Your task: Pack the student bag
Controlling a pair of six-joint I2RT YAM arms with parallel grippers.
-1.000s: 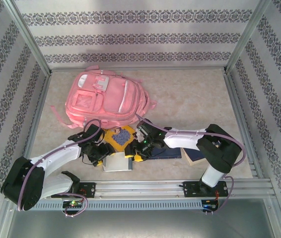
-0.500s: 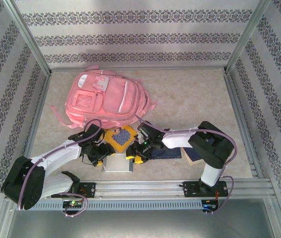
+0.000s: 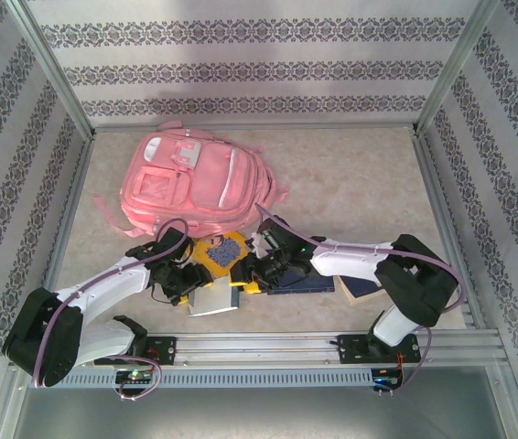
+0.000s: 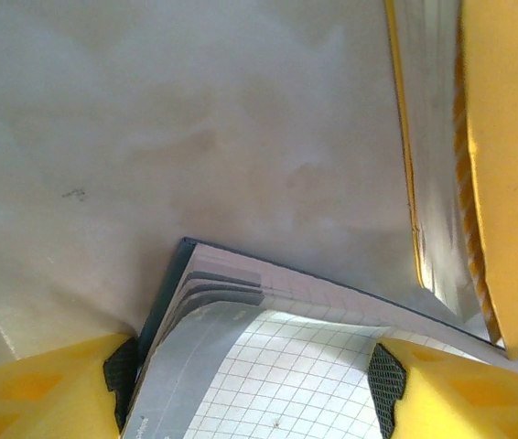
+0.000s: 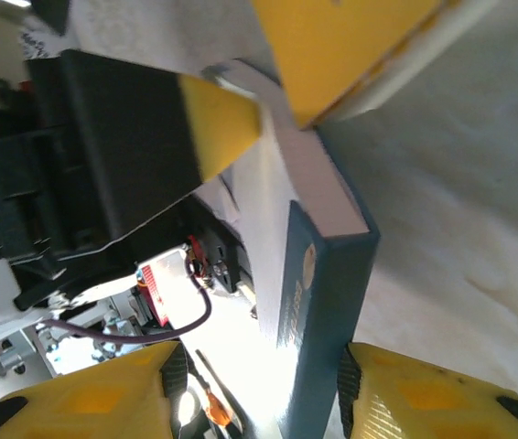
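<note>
Right fingers [image 5: 424, 393] and left fingers [image 4: 39, 393] straddle one notebook [image 4: 277, 366]; clamped or loose, I cannot tell. Opposed pulls could twist or drop it.

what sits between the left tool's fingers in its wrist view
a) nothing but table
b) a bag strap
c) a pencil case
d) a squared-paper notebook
d: in the left wrist view a notebook with squared pages and a dark cover spans the gap between the yellow fingers of the left tool.
</note>
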